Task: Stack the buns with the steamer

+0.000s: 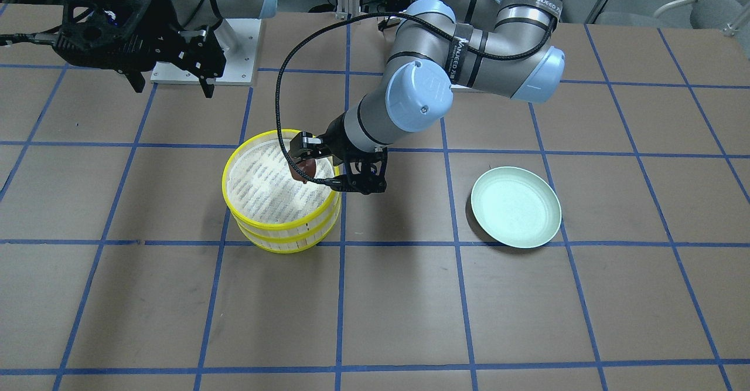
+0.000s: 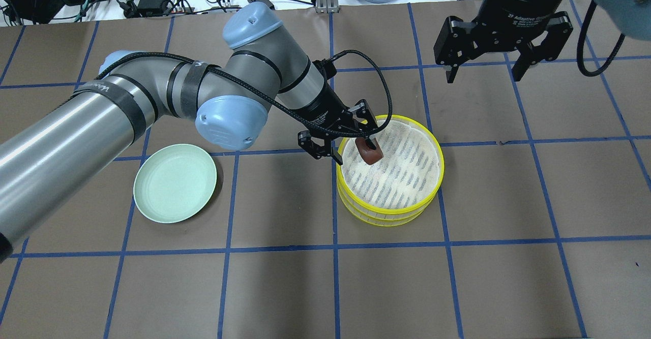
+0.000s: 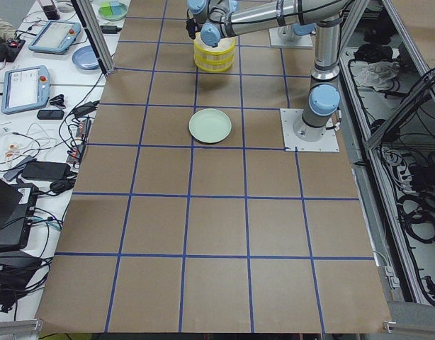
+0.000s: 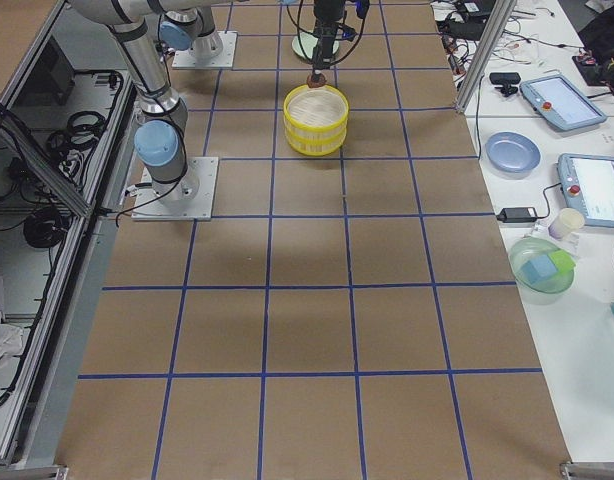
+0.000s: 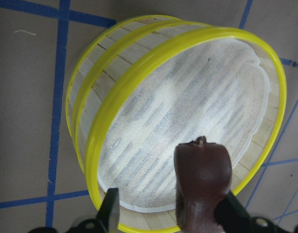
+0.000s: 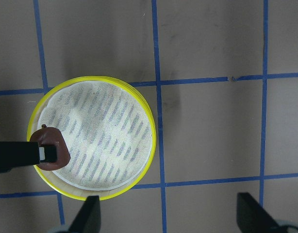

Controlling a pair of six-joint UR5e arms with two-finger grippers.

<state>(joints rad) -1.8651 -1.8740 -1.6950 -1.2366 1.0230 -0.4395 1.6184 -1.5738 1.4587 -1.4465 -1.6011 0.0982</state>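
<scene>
**Over the steamer's top tier: brown bun at the point of set-down**

Step in hand: placing the dark bun.

The steamer, two yellow-rimmed tiers stacked, stands roughly midway between the robot-side and operators' edges of the worktop, away from every corner. The left gripper reaches over the steamer's rim on the side facing the mint-green plate, which lies toward the worktop's left end.

The left jaws stand apart. In the wrist view the reddish-brown bun sits against one finger, with a gap to the other. I judge it let go or nearly so, not clamped. Whether it rests on the cloth liner cannot be told.

The right gripper hangs high, jaws spread, holding nothing. The cream bun shows in no view.

Next move, by judgement: the left arm should lift straight up off the rim. The risk is that the bun clings to the finger or gets dragged over the edge.
</scene>
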